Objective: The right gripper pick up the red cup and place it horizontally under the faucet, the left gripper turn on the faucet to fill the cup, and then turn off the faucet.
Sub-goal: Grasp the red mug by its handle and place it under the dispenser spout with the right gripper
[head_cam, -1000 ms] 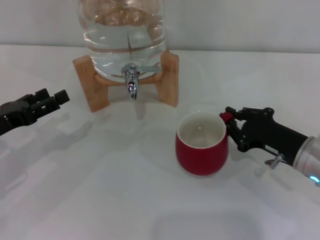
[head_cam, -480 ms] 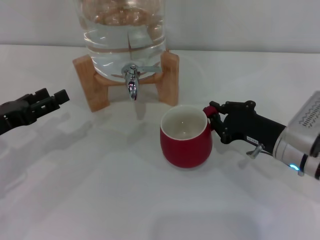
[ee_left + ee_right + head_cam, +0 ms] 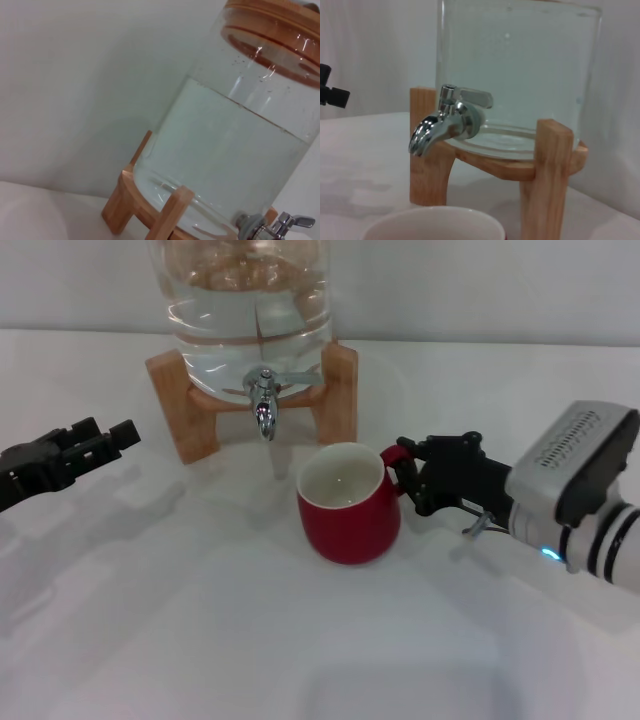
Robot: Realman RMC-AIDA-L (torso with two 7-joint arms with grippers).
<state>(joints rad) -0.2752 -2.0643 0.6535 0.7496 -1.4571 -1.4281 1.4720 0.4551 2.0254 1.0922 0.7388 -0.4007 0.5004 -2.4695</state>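
So the right tool [image 3: 402,472] is clamped on the handle of the red cup [image 3: 347,503], which is held slightly tilted above the table [image 3: 250,640] just right of centre frame, near the faucet [image 3: 263,400] but not under its spout yet. Left tool [image 3: 100,443] waits mid-left, fingers apart. Positioning, filling and shutting off are all left, I'd say.
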